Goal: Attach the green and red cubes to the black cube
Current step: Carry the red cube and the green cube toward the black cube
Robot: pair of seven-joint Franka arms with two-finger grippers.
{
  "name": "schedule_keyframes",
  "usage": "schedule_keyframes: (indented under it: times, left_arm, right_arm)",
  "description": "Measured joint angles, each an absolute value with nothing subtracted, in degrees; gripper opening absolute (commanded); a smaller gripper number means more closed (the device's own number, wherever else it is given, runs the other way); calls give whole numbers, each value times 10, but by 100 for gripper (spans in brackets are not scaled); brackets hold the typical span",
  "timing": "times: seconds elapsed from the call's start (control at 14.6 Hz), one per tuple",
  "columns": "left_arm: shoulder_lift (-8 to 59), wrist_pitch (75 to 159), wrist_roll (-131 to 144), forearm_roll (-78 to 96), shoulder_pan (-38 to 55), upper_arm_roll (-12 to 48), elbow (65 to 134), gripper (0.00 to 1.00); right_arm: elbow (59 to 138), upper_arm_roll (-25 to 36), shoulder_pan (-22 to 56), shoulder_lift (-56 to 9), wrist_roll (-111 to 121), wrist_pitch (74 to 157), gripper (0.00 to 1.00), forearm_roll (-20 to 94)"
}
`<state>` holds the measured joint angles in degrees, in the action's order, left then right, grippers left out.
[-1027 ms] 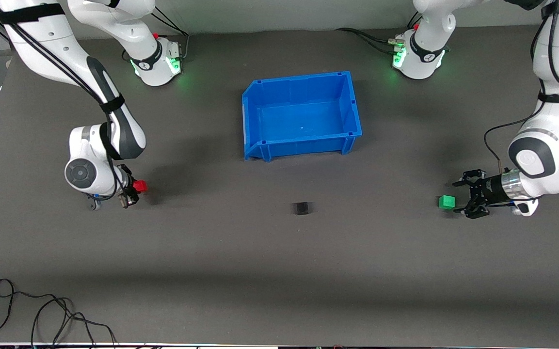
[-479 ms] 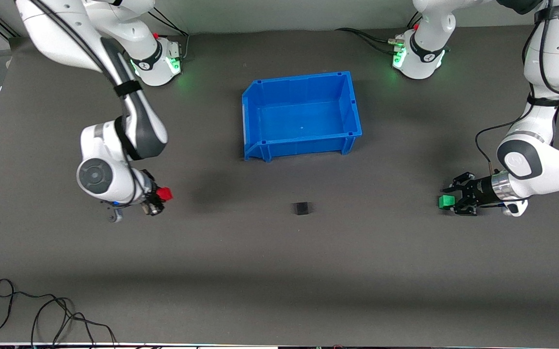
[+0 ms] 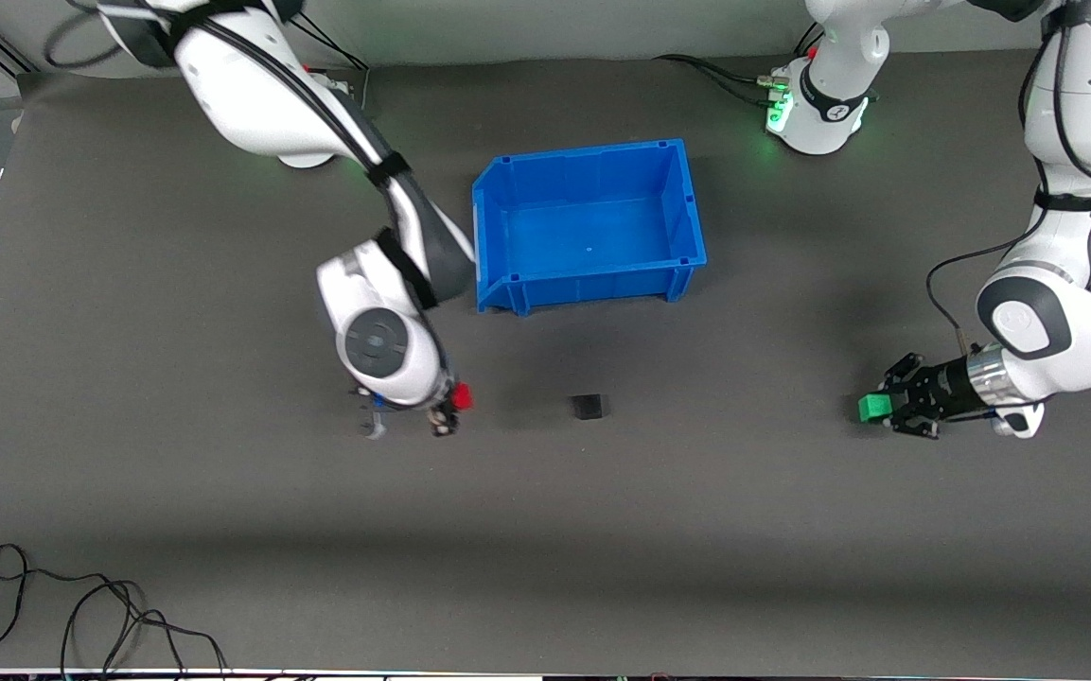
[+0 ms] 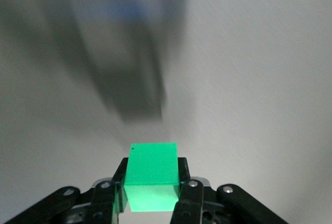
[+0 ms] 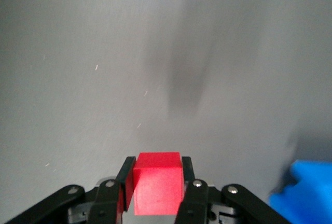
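Observation:
The black cube sits on the grey mat, nearer to the front camera than the blue bin. My right gripper is shut on the red cube and holds it well above the mat, beside the black cube toward the right arm's end. In the right wrist view the red cube sits between the fingers. My left gripper is shut on the green cube low over the mat toward the left arm's end. In the left wrist view the green cube is gripped between the fingers.
The blue bin stands open in the middle of the mat, close to the right arm's elbow; its corner shows in the right wrist view. A black cable lies coiled at the mat's near edge toward the right arm's end.
My right gripper has carried the red cube over the mat toward the black cube. My left gripper has closed on the green cube, which stays near where it was.

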<state>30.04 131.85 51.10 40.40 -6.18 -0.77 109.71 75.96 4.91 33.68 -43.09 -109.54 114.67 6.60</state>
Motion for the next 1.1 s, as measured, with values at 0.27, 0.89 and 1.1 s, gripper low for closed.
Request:
schedule_keyframes:
  times: [0.27, 0.89, 1.1]
  left_arm:
    - [300, 1320, 643, 404, 17, -4, 1055, 33]
    - [336, 1408, 759, 467, 198, -2, 1037, 30]
    - [356, 1451, 766, 510, 244, -2, 1035, 30]
  right_arm:
    - [666, 27, 335, -517, -1157, 1169, 14, 73]
    - [642, 13, 387, -578, -1220, 1260, 15, 73]
    - [640, 12, 389, -579, -1223, 1260, 15, 73]
